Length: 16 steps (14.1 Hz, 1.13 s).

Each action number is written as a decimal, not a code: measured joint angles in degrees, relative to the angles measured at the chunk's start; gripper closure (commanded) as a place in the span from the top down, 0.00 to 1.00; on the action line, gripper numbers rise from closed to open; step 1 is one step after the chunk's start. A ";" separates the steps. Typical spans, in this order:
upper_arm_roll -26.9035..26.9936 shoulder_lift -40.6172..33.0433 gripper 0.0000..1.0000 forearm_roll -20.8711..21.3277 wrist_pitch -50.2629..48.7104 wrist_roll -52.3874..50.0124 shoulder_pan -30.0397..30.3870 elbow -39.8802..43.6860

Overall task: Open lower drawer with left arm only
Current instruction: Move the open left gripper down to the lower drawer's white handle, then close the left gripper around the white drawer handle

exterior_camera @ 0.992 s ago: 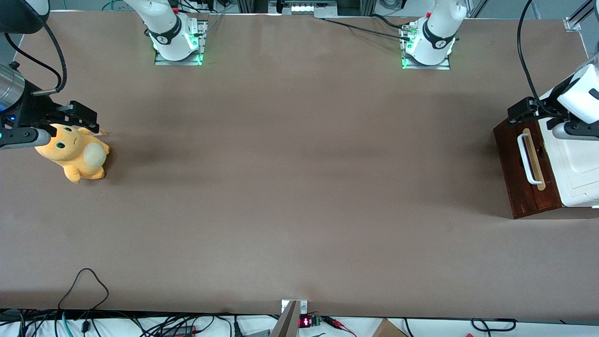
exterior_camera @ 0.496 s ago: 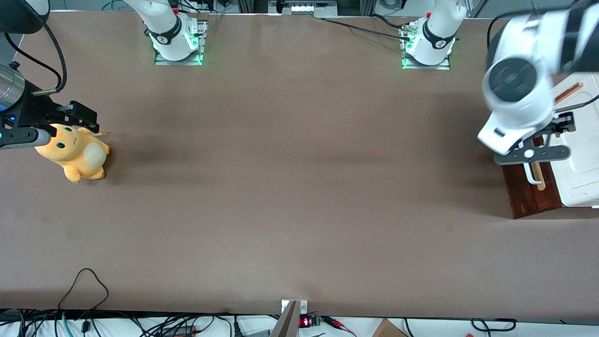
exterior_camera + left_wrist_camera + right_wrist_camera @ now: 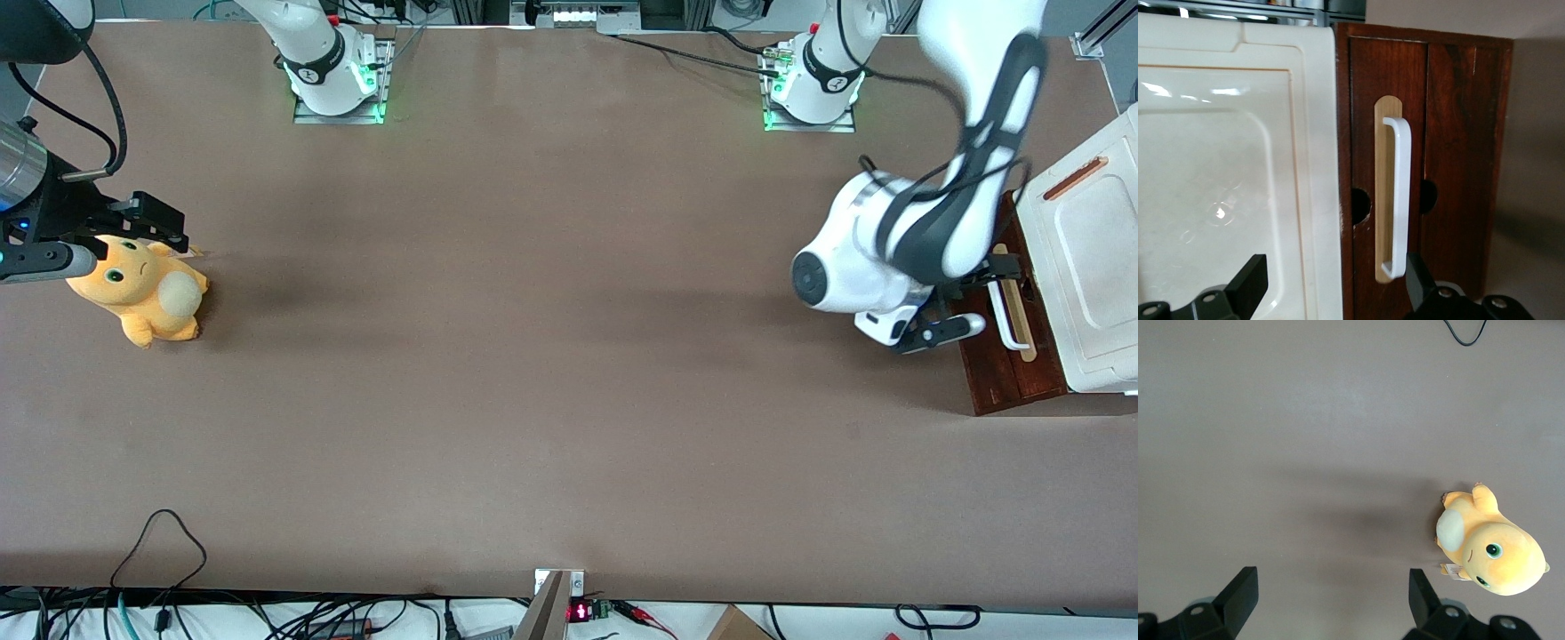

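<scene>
At the working arm's end of the bench point(image 3: 551, 373), the lower drawer point(image 3: 1458, 167) sat shut. The gripper point(image 3: 1328, 293) hovered in front of its white handle point(image 3: 1399, 200), fingers point(image 3: 1248, 283) spread wide, probably lining up for a grab.

Camera arrangement: I am watching through one overhead front view and two wrist views.

The front camera is looking steeply down over the whole table point(image 3: 533, 356). The left wrist camera is sitting close in front of the cabinet point(image 3: 1218, 167), past the gripper point(image 3: 1331, 283), whose fingers are spread wide, sharing the lower drawer point(image 3: 987, 342) point(image 3: 1465, 133) with the front view. The right wrist camera is facing straight down, sharing the plush toy point(image 3: 142, 293) point(image 3: 1488, 547).
</scene>
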 measured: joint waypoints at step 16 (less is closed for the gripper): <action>0.00 12.00 0.65 18.33 -5.42 -11.17 5.06 -5.56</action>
